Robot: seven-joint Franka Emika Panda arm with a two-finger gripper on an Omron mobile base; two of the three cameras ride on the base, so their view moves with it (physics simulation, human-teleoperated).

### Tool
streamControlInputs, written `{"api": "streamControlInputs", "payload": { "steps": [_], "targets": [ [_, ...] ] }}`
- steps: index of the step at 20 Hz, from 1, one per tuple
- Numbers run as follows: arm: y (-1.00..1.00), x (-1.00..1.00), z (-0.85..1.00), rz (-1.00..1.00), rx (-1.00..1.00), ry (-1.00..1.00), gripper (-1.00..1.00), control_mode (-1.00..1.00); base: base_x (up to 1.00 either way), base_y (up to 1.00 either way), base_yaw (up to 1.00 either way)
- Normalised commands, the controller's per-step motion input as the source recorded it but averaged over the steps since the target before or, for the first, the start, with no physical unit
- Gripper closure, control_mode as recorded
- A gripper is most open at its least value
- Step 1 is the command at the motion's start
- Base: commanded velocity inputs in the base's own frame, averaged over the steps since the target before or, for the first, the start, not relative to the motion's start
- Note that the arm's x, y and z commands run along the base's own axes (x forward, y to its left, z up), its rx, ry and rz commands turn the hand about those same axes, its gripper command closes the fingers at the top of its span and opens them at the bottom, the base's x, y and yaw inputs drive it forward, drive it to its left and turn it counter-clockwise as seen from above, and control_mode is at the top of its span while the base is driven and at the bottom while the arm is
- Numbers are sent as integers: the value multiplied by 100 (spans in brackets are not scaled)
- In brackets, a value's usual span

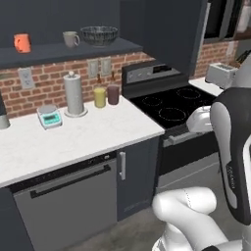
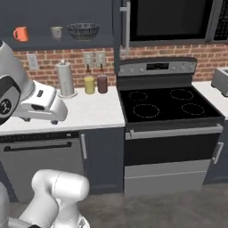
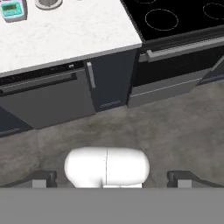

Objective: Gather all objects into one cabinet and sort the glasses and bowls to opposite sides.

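While the hand (image 3: 112, 177) points down at the floor in front of the lower cabinets, with its two finger tips spread to their widest and nothing between them, every thing the task cares about sits high above it on the open shelf (image 1: 68, 53) over the worktop (image 1: 73, 137).

Taking the paper towel roll (image 1: 74, 93) as the landmark: the grey-beige mug (image 1: 71, 38) stands on the shelf almost straight above it, the orange mug (image 1: 22, 42) is on the same shelf well off to the left of it, and the dark patterned bowl (image 1: 99, 35) is above and just to the right, near the grey-beige mug but apart from it. The right base view gives the same order along the shelf: orange mug (image 2: 20, 34), grey-beige mug (image 2: 56, 32), bowl (image 2: 83, 30).

The relation that matters for the coming move, as I judge it, is height and direction: the mugs and bowl lie up and forward of the hand, beyond the worktop edge, while the hand faces the opposite way, downward. It would have to lift and swing up toward the shelf before any grasp is possible. The bowl looks the nearest of the three to the arm's side, the orange mug the farthest. No gathering or sorting is under way yet.
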Motion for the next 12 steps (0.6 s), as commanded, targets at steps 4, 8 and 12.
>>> {"api": "streamControlInputs", "payload": {
  "steps": [4, 8, 12],
  "targets": [
    [0, 0, 0, 0, 0, 0, -100, 100, 0, 3, -48],
    [0, 0, 0, 0, 0, 0, -100, 100, -14, 27, -32],
    [0, 0, 0, 0, 0, 0, -100, 100, -36, 93, -18]
  ]
}}
